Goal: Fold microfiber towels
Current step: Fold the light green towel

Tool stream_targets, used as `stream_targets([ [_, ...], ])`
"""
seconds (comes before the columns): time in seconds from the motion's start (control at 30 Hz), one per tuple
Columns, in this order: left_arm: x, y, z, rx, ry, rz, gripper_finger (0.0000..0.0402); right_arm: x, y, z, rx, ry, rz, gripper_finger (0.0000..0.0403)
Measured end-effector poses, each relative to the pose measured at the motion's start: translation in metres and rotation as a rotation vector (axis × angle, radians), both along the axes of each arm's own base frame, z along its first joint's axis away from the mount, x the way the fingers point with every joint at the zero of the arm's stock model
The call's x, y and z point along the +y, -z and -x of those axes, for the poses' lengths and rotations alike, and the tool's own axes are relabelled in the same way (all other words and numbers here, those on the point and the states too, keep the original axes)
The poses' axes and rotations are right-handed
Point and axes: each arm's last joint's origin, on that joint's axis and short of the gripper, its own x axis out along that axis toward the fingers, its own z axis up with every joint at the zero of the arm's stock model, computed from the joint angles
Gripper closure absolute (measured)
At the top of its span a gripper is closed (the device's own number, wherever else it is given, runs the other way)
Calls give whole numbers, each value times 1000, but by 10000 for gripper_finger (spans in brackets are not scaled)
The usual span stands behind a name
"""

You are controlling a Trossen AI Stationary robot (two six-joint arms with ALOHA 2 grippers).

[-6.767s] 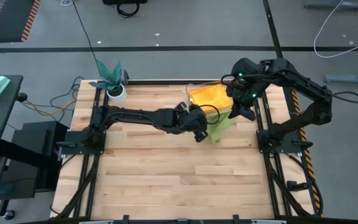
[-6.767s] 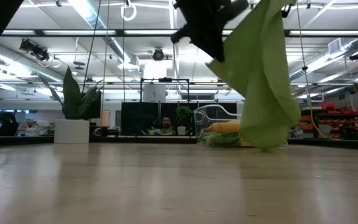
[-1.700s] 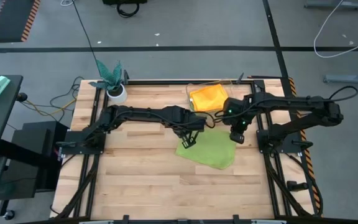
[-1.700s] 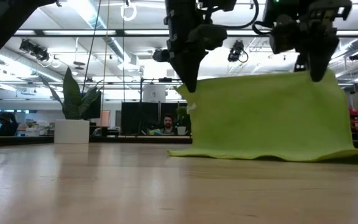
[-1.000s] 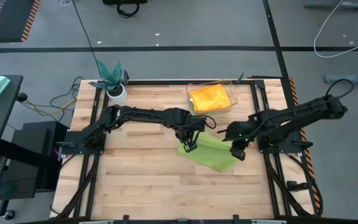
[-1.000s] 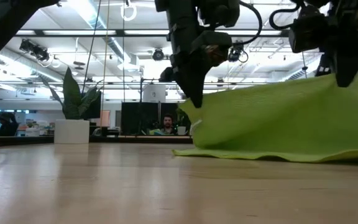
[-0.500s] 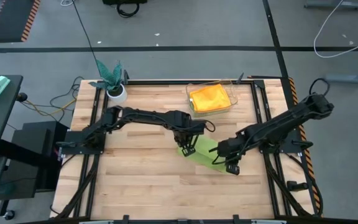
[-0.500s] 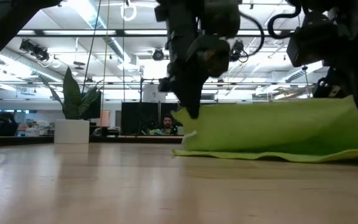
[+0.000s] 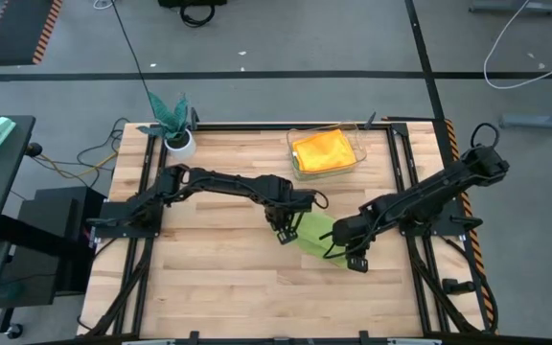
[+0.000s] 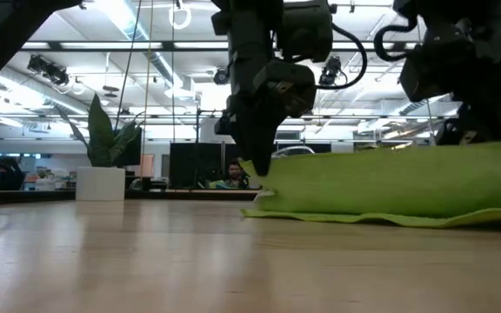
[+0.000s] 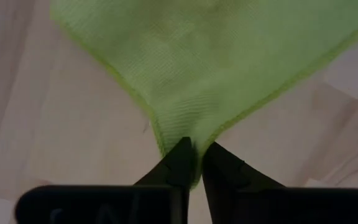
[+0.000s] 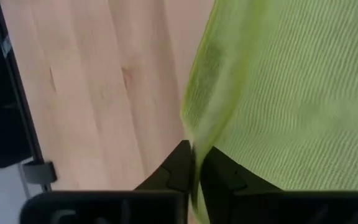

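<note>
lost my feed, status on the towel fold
Left pincer and right pincer each pinching a corner of the lime green towel, folded over on the table. Nothing in the way.

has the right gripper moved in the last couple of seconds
Yes. In the high view the right gripper, pinching the lime green towel, has swung from beside the clear bin of orange cloth toward the table's near edge.

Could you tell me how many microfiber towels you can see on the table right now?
2 clearly: a lime green towel at mid-table, pinched by the left gripper and right gripper, and a yellow-orange one in the clear bin at the far edge. Others may be hidden underneath it.
</note>
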Motion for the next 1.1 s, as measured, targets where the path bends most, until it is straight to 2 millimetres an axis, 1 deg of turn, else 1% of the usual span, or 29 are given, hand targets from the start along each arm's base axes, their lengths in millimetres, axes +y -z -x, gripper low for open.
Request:
stream_targets([
  [0.27, 0, -2, 3, 23, 10, 8, 319, 4, 21, -6, 80, -18, 15, 299],
  [0.37, 0, -12, 7, 15, 12, 7, 304, 6, 20, -6, 75, -28, 7, 278],
  [0.47, 0, -21, 10, -4, 2, 9, 292, 8, 17, -7, 33, -32, -7, 265],
  [0.57, 0, -26, 11, -15, 0, 10, 283, 14, 15, -9, -12, -64, -19, 262],
  [0.7, -2, -26, 11, -11, 8, 9, 275, 20, 15, -7, -37, -140, -23, 264],
  [0.8, 0, -26, 11, -13, 4, -7, 274, 20, 15, -6, -33, -153, -15, 265],
  [0.93, 11, -26, 11, -18, -25, -20, 280, 13, 10, -7, -55, -123, -6, 265],
  [1.1, 29, -27, 8, -45, -92, -37, 290, -3, -11, -6, -133, -30, -11, 265],
])
